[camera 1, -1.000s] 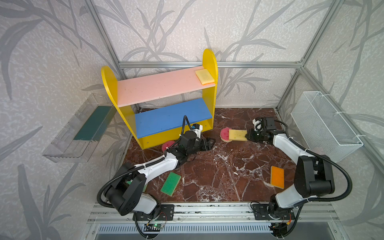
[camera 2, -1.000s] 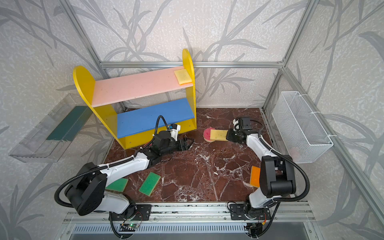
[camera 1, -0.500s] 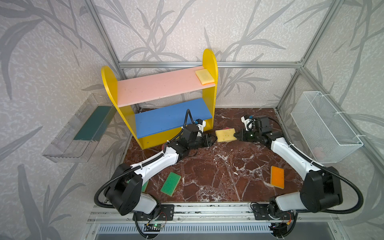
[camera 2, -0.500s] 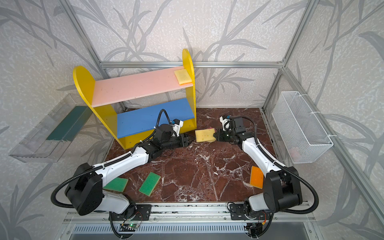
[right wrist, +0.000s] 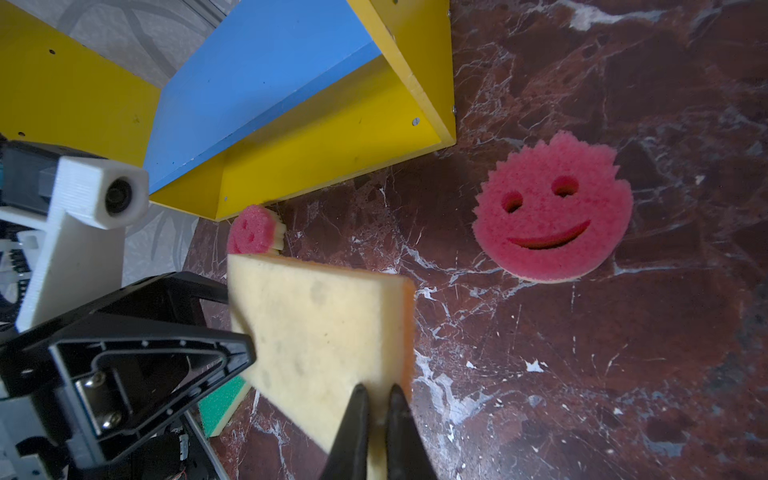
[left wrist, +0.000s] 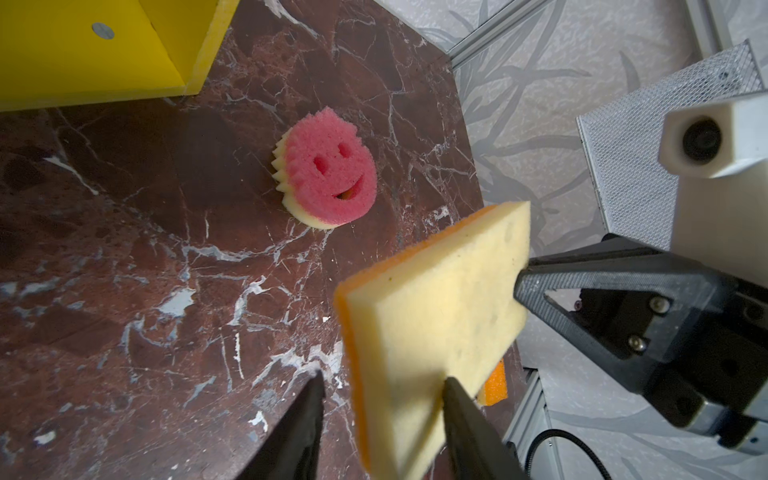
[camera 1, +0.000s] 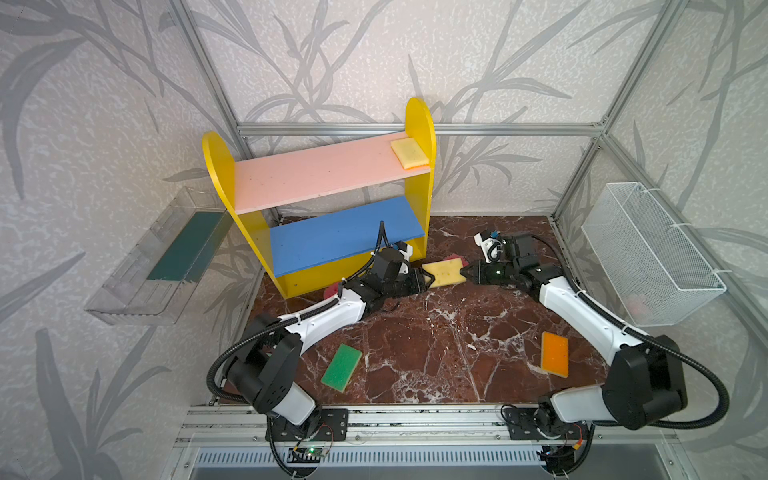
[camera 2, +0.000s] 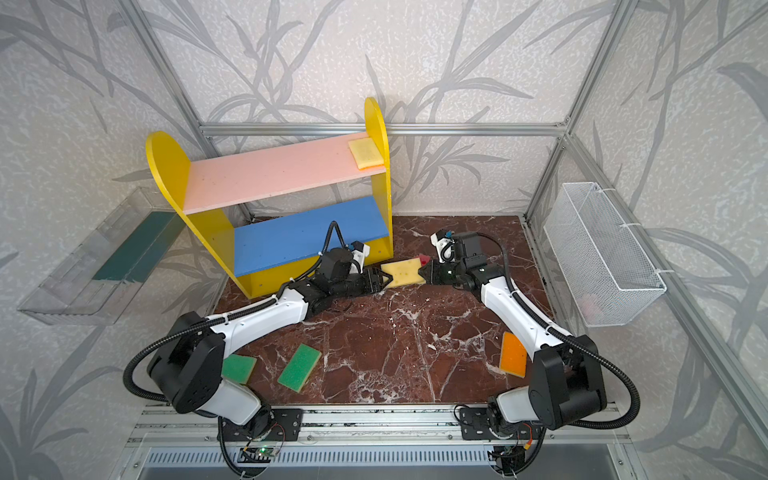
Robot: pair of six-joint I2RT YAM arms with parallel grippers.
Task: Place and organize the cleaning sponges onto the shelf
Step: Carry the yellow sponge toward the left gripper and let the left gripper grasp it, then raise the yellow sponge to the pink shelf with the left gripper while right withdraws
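In both top views right gripper [camera 1: 464, 271] pinches orange-backed sponge [camera 1: 444, 272] at 3 o'clock end; left gripper [camera 1: 429, 281] half-wide, straddling 9 o'clock end, unclamped

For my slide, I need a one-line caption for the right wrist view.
Right tool grips a yellow sponge; left tool straddles its far end, near the shelf.

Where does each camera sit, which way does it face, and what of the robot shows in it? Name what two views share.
Top views: high at the front, looking down at the shelf and marble floor; left arm, right arm, left claw and right claw show.
Left wrist: on the left arm, looking past its claw at the yellow sponge; right claw opposite.
Right wrist: on the right arm, facing the shelf; its claw pinches that sponge, left claw opposite.
Shared: both wrist views show the pink smiley sponge.
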